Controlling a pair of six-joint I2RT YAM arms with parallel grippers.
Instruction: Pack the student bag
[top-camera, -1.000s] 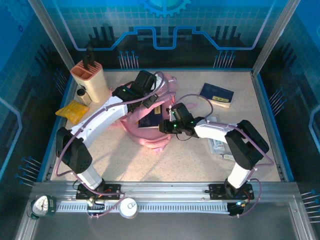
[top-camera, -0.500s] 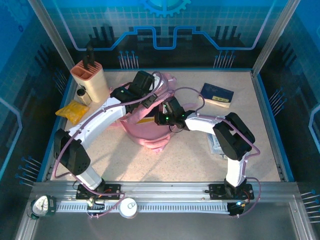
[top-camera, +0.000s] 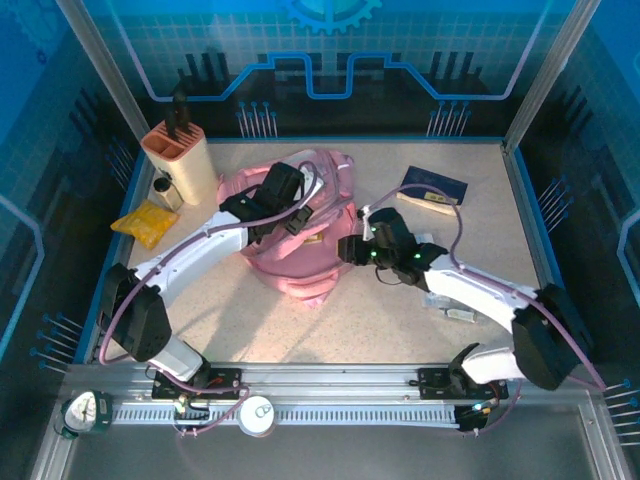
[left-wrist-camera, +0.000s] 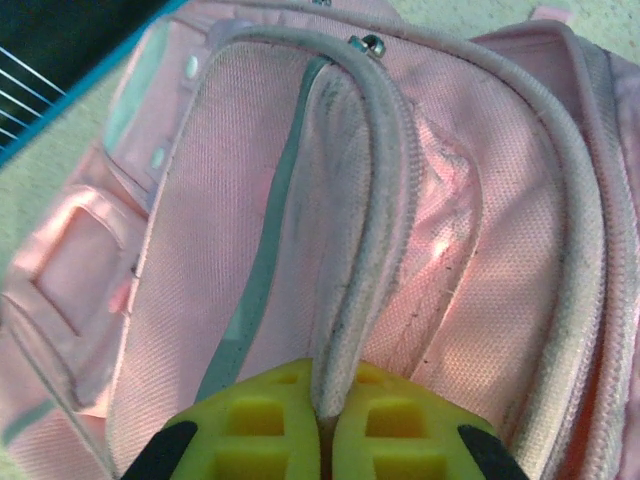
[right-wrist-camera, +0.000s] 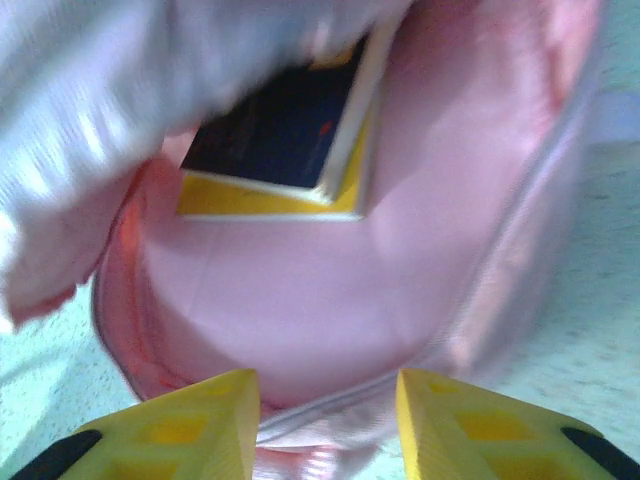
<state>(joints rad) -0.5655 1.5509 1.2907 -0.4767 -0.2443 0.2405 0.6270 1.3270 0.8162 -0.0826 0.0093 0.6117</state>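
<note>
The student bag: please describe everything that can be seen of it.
The student bag is soft pink woven fabric with grey-soiled piped zip edges. It lies on the table, mouth open toward the right arm. Inside lie a dark blue book and a yellow one. The left tool is shut on one zip edge; the right tool stands open at the mouth.

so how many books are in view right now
3. One dark blue book lies on the table, far right side; a dark blue book and a yellow one sit inside the open pink student bag, seen from the right wrist. More may be hidden deeper in the bag.
</note>
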